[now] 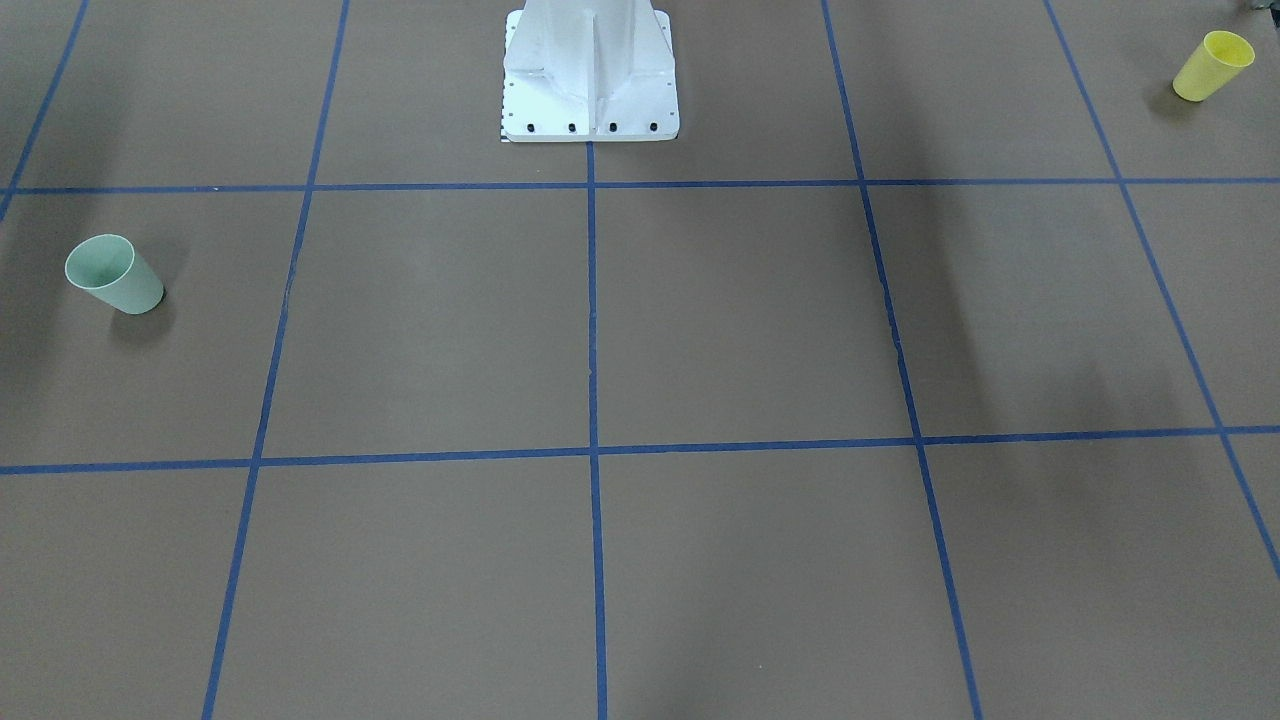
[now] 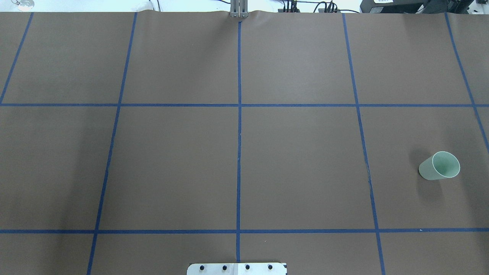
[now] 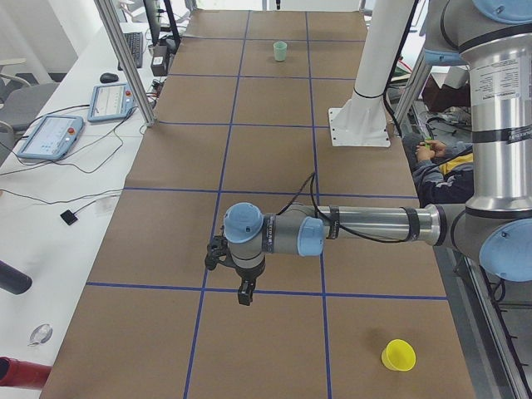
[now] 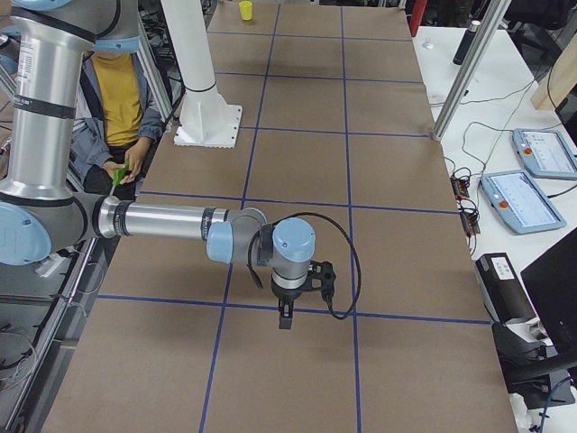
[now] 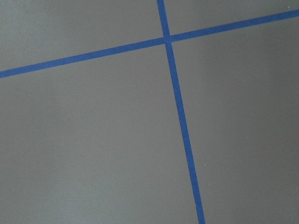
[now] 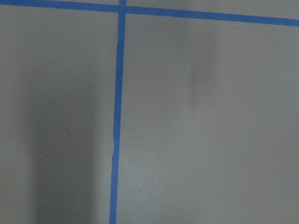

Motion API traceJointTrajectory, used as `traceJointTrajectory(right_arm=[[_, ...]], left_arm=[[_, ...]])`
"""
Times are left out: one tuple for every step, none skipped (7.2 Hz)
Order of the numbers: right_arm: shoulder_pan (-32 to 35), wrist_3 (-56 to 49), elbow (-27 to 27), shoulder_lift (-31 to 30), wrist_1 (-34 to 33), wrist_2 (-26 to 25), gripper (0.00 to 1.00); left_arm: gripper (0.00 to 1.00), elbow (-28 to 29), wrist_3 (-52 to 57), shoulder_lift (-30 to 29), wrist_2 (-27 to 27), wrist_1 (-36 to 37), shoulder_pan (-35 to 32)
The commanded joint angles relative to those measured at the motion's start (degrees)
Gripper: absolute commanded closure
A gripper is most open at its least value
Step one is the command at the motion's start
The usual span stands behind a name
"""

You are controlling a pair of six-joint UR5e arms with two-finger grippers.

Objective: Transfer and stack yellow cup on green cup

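Note:
The yellow cup (image 1: 1213, 65) stands upright at the table's end on my left, near the robot's side; it also shows in the exterior left view (image 3: 398, 355) and far off in the exterior right view (image 4: 245, 10). The green cup (image 1: 113, 274) stands upright near the table's right end (image 2: 439, 165) (image 3: 281, 51). My left gripper (image 3: 244, 295) hangs above the table, well away from the yellow cup. My right gripper (image 4: 285, 317) hangs above a tape line. I cannot tell whether either is open or shut. Both wrist views show only brown table and blue tape.
The white robot pedestal (image 1: 590, 80) (image 2: 237, 268) stands at the table's middle, on the robot's side. Blue tape lines mark a grid on the brown table (image 2: 172, 164). A seated person (image 4: 122, 99) is behind the robot. Tablets (image 3: 50, 135) lie on a side bench.

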Motion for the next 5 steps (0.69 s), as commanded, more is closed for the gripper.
traceJointTrajectory(right_arm=[[0.0,0.0,0.0,0.0,0.0,0.1,0.00],[0.0,0.0,0.2,0.1,0.0,0.1,0.00],[0.0,0.0,0.4,0.4,0.1,0.1,0.00],[0.0,-0.2,0.8,0.6,0.2,0.1,0.00],[0.0,-0.3,1.0,0.9,0.2,0.1,0.00]], left_arm=[[0.00,-0.5,0.0,-0.1,0.0,-0.1,0.0],[0.00,-0.6,0.0,-0.6,0.0,-0.1,0.0],[0.00,-0.9,0.3,-0.6,0.1,-0.3,0.0],[0.00,-1.4,-0.3,-0.9,0.3,-1.2,0.0],[0.00,-2.6,-0.7,-1.5,0.3,-1.2,0.0]])
